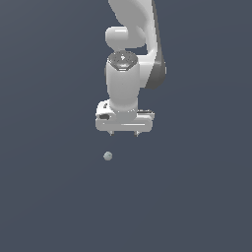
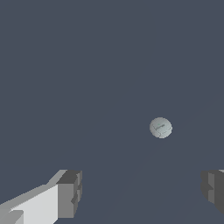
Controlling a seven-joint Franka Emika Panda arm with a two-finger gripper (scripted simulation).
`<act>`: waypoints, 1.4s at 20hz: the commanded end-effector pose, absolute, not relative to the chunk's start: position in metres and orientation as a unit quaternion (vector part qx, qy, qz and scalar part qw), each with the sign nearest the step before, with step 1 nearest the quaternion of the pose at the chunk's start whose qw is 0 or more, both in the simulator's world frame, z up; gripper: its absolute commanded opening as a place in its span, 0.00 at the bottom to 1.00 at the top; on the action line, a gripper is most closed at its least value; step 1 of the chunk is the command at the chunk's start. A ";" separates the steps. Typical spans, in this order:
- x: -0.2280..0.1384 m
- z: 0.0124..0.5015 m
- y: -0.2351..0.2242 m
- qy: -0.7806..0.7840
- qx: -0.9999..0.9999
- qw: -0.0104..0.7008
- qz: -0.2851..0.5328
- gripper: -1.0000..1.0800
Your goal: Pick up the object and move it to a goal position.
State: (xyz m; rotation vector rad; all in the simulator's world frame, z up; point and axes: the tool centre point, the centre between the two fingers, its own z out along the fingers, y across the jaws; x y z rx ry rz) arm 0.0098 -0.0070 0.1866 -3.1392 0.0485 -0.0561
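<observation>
ball [image 1: 108, 156]: free on the floor, below my fingers toward the exterior view's left | my gripper [image 1: 125, 133]: spread wide, holding nothing | handling: likely light, hard, smooth, apt to roll | grip: I'd pinch across its middle

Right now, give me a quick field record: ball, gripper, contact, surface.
ball: tiny pale grey-green ball resting on the dark surface, toward the exterior view's left of the gripper
gripper: gripper open, pointing down, holding nothing
contact: none; ball lies apart from both fingers
grasp step: not yet done
</observation>
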 end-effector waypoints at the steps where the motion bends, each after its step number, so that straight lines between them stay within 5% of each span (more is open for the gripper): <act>1: 0.010 0.187 -0.007 0.015 -1.000 0.001 -0.018 0.96; 28: 0.018 0.164 -0.039 0.121 -0.992 0.002 -0.020 0.96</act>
